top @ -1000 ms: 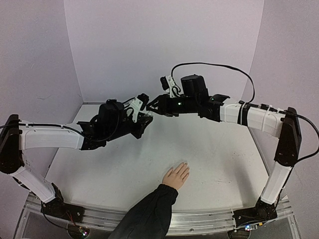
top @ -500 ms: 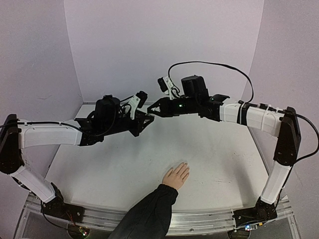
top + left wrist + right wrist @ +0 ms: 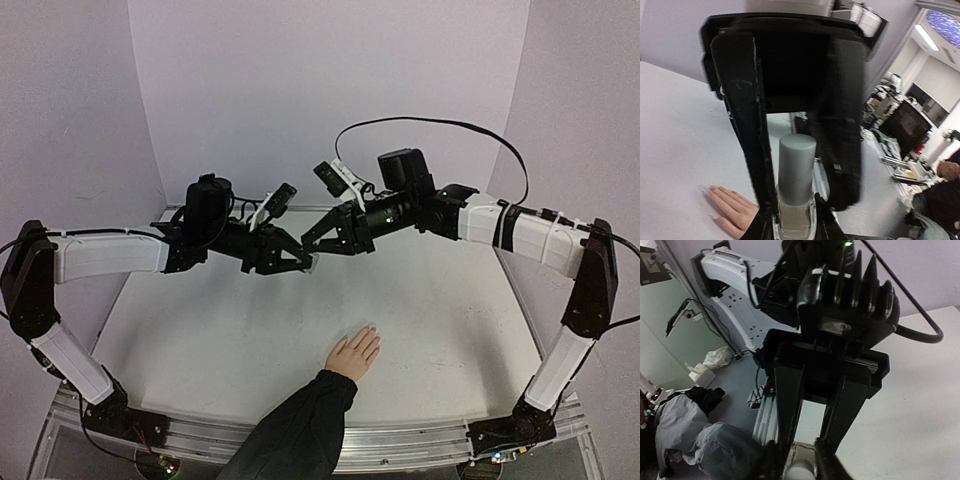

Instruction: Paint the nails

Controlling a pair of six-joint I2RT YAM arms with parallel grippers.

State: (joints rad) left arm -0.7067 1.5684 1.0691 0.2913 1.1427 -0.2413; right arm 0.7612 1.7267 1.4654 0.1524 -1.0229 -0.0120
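Nails first: tiny and pale at the tips of a hand lying palm down on the white table. It is close to the near edge and a touch right of centre, fingers together and aimed at the back wall, with a dark sleeve running off the front. From overhead they are too small to pick out; the left wrist view just catches them. Up over the middle of the table, well apart from that hand, both arms reach in from the sides and their claws sit nose to nose in the air. Left claw: clenched on a small clear bottle, fingertips pressed to either side of the glass. The pale cap stands up between the fingers, upright in that view. Right claw: fingers drawn close together, and right at the bottom edge of its own camera's picture something pale and round sits between the tips. Whether it is pinched or only flanked, can't tell from here. A black cable loops high over the right arm.
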